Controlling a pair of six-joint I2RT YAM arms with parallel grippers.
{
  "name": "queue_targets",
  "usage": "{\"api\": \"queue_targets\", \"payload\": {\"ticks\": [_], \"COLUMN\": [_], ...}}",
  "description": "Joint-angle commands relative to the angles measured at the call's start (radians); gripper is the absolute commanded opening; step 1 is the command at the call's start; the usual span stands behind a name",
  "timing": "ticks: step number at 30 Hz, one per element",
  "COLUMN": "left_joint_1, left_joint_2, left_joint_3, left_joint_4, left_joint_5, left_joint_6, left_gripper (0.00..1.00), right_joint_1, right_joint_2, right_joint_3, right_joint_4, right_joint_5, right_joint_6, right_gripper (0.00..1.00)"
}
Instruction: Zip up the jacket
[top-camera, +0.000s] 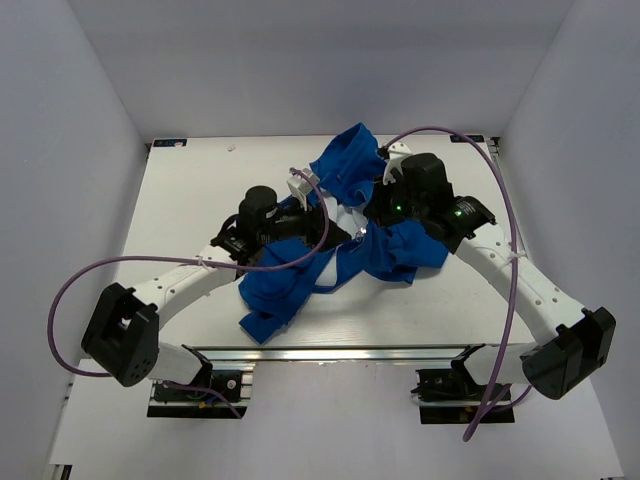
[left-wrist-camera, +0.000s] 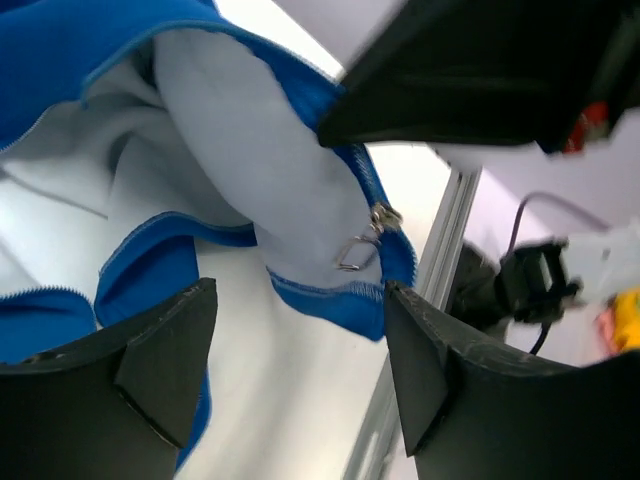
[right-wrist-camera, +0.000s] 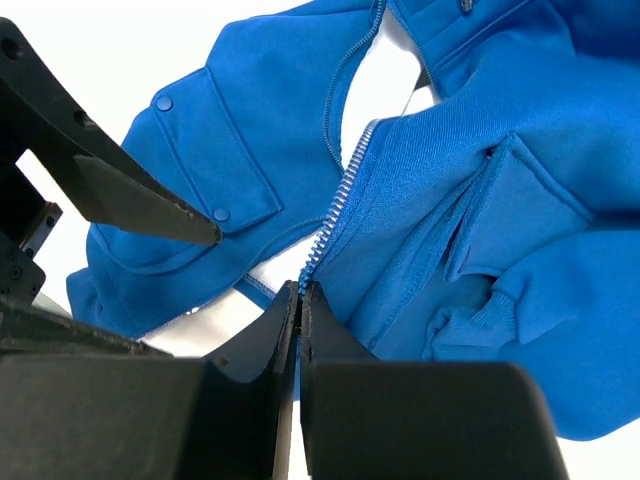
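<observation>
The royal-blue jacket (top-camera: 350, 170) lies crumpled in the middle of the white table, its white lining showing at the open front. My right gripper (right-wrist-camera: 300, 288) is shut on the lower end of one zipper edge (right-wrist-camera: 335, 215); a flap pocket (right-wrist-camera: 215, 165) lies to its left. It sits at the jacket's middle in the top view (top-camera: 368, 225). My left gripper (left-wrist-camera: 298, 290) is open and empty, its fingers either side of the hem corner that carries the metal zipper pull (left-wrist-camera: 362, 243), a little short of it. In the top view the left gripper (top-camera: 325, 218) faces the right one closely.
The left gripper's finger (right-wrist-camera: 150, 200) hangs just left of the right jaws. The right gripper's black body (left-wrist-camera: 480, 70) is above the zipper pull. An aluminium rail (top-camera: 330, 352) edges the table front. Purple cables (top-camera: 90, 275) loop beside both arms. White walls enclose the table.
</observation>
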Motion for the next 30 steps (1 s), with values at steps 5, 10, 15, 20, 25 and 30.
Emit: {"api": "queue_targets", "payload": {"ticks": [5,10,15,20,25,30], "left_joint_1": [-0.008,-0.009,-0.008,-0.011,-0.025,-0.035], "left_joint_2": [0.011,0.097,0.159,0.162,0.174,0.2], "left_joint_3": [0.045,0.097,0.146,0.137,0.153,0.171], "left_joint_4": [-0.022,-0.043,-0.054,0.0,0.008,0.012], "left_joint_5": [0.199,0.253,0.284,0.382,0.459,0.482], "left_joint_6": [0.315,0.387,0.424,0.436,0.457,0.476], "left_gripper": [0.77,0.68,0.59,0.58,0.58,0.58], "right_joint_1": [0.003,0.003,0.003,0.001,0.001,0.001], "right_joint_2": [-0.027,-0.021,-0.021,-0.021,-0.014,-0.013], "right_joint_3": [0.04,0.057,0.066,0.068,0.072,0.074], "right_joint_4": [0.027,0.024,0.015,0.012,0.004,0.001], "right_joint_5": [-0.054,-0.099,-0.116,-0.119,-0.12,-0.12], "right_joint_6": [-0.048,-0.055,-0.059,-0.057,-0.054,-0.055], "right_gripper": [0.0,0.0,0.0,0.0,0.0,0.0]}}
